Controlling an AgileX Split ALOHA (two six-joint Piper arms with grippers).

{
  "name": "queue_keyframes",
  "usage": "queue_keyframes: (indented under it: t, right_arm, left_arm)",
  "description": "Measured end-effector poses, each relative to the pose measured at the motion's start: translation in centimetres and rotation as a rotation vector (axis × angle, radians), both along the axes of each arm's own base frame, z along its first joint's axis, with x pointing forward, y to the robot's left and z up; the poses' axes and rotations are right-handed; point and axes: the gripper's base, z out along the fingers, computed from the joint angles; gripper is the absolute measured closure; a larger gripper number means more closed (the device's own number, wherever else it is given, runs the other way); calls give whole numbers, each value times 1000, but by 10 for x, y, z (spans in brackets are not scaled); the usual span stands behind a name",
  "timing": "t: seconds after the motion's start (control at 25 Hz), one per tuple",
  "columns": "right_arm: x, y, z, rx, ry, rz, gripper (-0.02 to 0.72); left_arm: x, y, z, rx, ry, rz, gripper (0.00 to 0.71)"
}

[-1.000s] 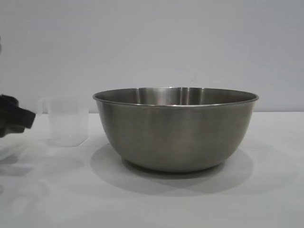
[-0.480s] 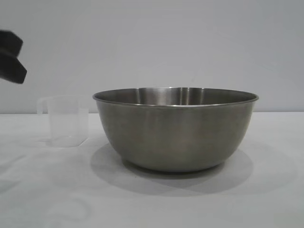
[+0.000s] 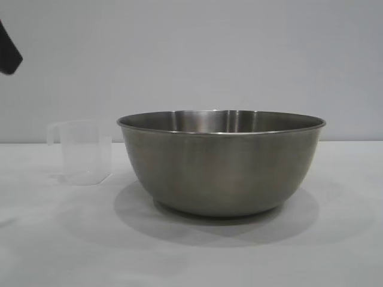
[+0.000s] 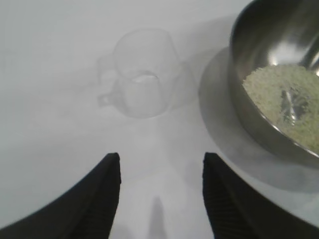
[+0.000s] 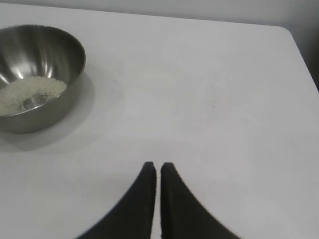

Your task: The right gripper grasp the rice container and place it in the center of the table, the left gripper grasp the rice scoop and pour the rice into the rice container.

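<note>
White matte table (image 3: 335, 251), pale wall (image 3: 239, 54)

Non-task stuff only: background is a plain wall (image 3: 191, 54), pale grey, matte, evenly lit, no seams, fixtures or markings I can make out. In the exterior view it fills the whole upper half and meets the far edge of the table (image 3: 335, 239) in a straight, level line. The right wrist view shows a thin strip of the same pale surface along the far table edge. Past the table's rounded corner in that view there's a dark area (image 5: 311, 55), too dim to tell whether it's floor or something else.
</note>
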Motion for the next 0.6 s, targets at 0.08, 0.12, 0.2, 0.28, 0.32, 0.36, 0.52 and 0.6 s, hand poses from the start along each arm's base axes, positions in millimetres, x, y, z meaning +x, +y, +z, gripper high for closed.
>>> queue_keyframes:
  t: [0.08,0.12,0.2,0.28,0.32,0.36,0.52,0.6]
  right_arm:
    - [0,0,0,0,0,0,703]
    - [0,0,0,0,0,0,703]
    - [0,0,0,0,0,0,703]
    - [0,0,0,0,0,0,703]
    - [0,0,0,0,0,0,703]
    - [0,0,0,0,0,0,703]
    - [0,0,0,0,0,0,703]
    - [0,0,0,0,0,0,703]
  left_arm:
    - [-7,2,13,6,25,-17,382]
    - [-12,3,19,14,43,-26,382]
    - [-22,7,28,21,59,-43,382]
    - [-35,12,34,29,74,-56,382]
    - [-43,15,38,30,74,-62,382]
    - [-51,18,41,26,65,-66,342]
    - [-81,32,54,17,15,-81,289]
    - [-97,41,58,24,-20,-84,289]
